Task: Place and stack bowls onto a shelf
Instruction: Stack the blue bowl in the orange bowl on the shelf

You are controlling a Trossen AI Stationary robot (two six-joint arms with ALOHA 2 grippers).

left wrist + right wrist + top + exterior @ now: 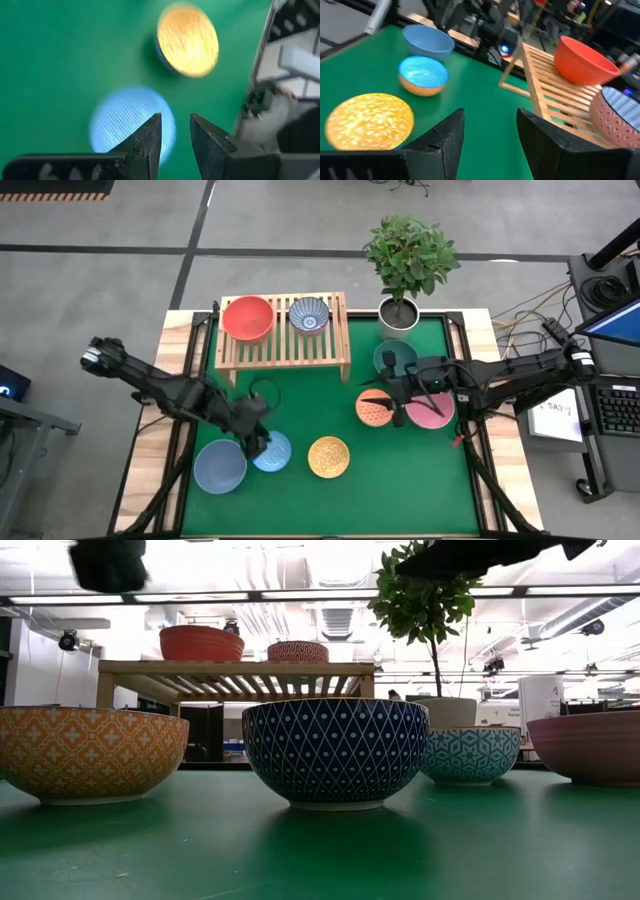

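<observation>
The light-wood shelf (285, 345) stands at the table's far side with a red bowl (247, 317) and a blue-patterned bowl (309, 314) on its slats. On the green mat rest a grey-blue bowl (220, 466), a light blue bowl (272, 450), a yellow bowl (329, 456), an orange bowl (375, 408), a pink bowl (430, 408) and a teal bowl (395, 358). My left gripper (175, 125) is open, hovering over the light blue bowl (125, 120). My right gripper (490, 125) is open above the orange bowl, pointing toward the table's left.
A white pot with a leafy plant (400, 315) stands just right of the shelf at the far edge. The wooden table border (150, 450) frames the mat. Bare green mat (400, 490) lies along the near edge and between the shelf and the near bowls.
</observation>
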